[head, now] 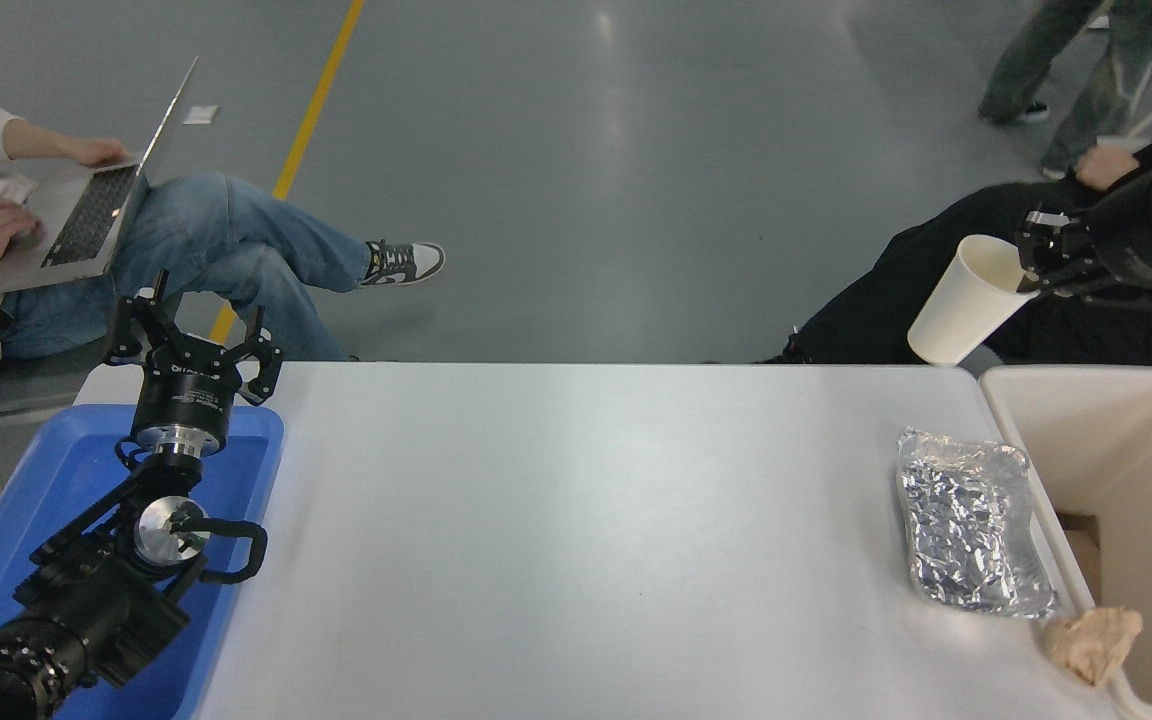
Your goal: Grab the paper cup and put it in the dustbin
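The white paper cup (966, 303) hangs tilted in the air above the table's far right corner, its rim pinched by my right gripper (1029, 268), which is shut on it. The cup's base points down and to the left, just left of the dustbin. The cream-beige dustbin (1021, 420) stands at the table's right edge, below and to the right of the cup. My left gripper (194, 335) stays parked at the lower left over the blue tray, fingers spread open.
A crumpled silver foil tray (971, 520) lies beside the dustbin's left wall. A tan paper wad (1091, 640) rests on the dustbin's rim. The blue tray (46, 500) is at the left. People sit at the far side, one with a laptop (96, 200).
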`<action>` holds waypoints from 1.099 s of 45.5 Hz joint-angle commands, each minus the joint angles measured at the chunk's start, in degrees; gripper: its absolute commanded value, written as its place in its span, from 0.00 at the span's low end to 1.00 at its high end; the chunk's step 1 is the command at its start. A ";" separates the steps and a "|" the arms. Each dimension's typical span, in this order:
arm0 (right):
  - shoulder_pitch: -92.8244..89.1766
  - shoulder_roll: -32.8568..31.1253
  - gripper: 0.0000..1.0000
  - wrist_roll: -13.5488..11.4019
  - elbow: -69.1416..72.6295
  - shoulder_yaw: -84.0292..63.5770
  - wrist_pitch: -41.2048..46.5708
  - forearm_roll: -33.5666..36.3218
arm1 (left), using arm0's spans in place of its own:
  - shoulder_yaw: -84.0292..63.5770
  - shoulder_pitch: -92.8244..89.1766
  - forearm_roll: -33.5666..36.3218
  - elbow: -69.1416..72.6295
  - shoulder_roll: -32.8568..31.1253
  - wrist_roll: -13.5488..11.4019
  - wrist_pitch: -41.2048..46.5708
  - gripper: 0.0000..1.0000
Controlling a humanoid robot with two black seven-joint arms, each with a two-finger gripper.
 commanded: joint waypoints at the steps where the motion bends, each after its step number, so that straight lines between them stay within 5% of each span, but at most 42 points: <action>1: 11.68 -2.06 0.00 0.05 4.81 -1.51 7.48 -3.55 | 0.00 0.00 -0.01 0.00 0.00 0.04 0.00 0.99; 25: 11.87 -7.42 0.00 -0.04 3.50 -8.98 4.41 -3.72 | 0.00 0.09 -0.09 0.00 0.00 -0.04 0.00 0.99; 33: 0.54 -16.65 0.00 -0.04 -1.95 -7.84 -1.57 -5.56 | 0.00 0.01 -0.09 0.00 0.00 -0.04 0.00 0.99; 50: -40.76 -20.53 0.00 0.05 -22.07 14.02 -19.05 -6.88 | 0.00 0.09 -0.09 0.08 0.00 -0.04 0.00 0.99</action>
